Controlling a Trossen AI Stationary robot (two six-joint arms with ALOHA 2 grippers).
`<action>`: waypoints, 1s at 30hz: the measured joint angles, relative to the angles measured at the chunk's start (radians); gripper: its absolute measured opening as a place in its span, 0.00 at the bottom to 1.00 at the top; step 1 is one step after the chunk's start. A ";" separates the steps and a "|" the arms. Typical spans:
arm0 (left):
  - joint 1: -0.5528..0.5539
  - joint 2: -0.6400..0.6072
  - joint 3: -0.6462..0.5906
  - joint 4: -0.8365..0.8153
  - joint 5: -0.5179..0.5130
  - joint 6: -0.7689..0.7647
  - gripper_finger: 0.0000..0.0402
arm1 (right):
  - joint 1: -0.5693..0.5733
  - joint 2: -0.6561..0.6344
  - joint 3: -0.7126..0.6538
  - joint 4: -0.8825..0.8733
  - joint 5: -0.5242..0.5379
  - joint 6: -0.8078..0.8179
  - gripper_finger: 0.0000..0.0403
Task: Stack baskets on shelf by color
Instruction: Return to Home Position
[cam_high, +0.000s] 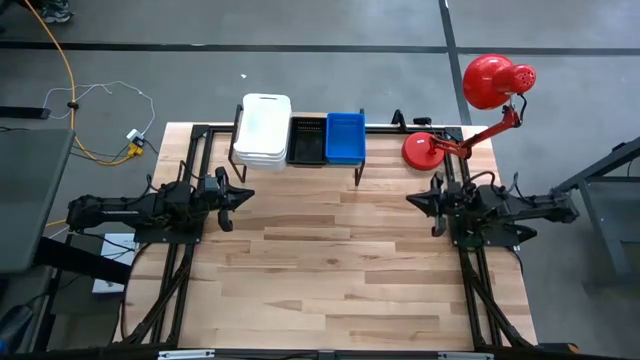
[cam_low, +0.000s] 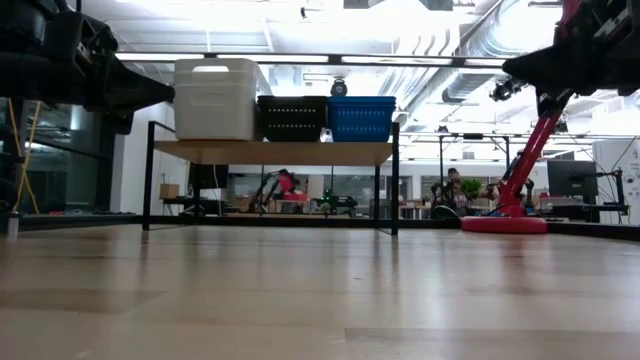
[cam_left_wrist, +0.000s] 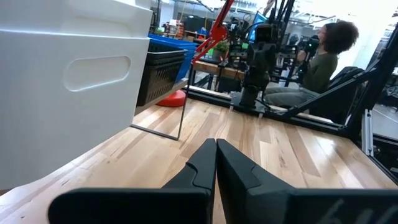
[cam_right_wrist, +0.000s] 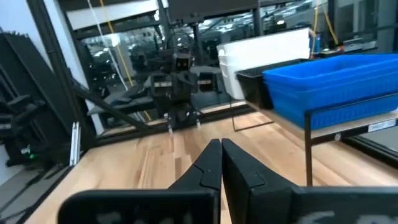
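Note:
The shelf (cam_high: 300, 160) stands near the table's far edge on thin black legs. On its wood top sit three piles side by side: white baskets (cam_high: 264, 129) at the left, a black mesh basket (cam_high: 306, 140) in the middle, a blue basket (cam_high: 345, 136) at the right. The low view shows them too: white baskets (cam_low: 214, 98), black basket (cam_low: 291, 117), blue basket (cam_low: 361, 118). My left gripper (cam_high: 246, 193) hovers shut at the table's left side, nearer than the shelf. My right gripper (cam_high: 412, 200) hovers shut at the right side. Neither holds anything.
A red desk lamp with a round base (cam_high: 424, 150) stands on the table right of the shelf; its arm reaches up to a red head (cam_high: 490, 80). A person (cam_left_wrist: 323, 59) sits beyond the table's right side in the left wrist view. Bare wood (cam_high: 340, 260) spreads between the arms.

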 joint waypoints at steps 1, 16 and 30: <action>0.000 0.000 0.000 0.000 0.000 0.000 0.00 | -0.014 0.000 -0.007 0.007 -0.019 0.000 0.00; 0.000 0.000 0.000 0.000 -0.001 0.000 0.00 | -0.106 0.007 -0.066 0.014 -0.206 -0.032 0.00; 0.000 0.000 0.000 0.000 -0.004 0.000 0.00 | -0.105 0.010 -0.066 0.013 -0.210 -0.014 0.00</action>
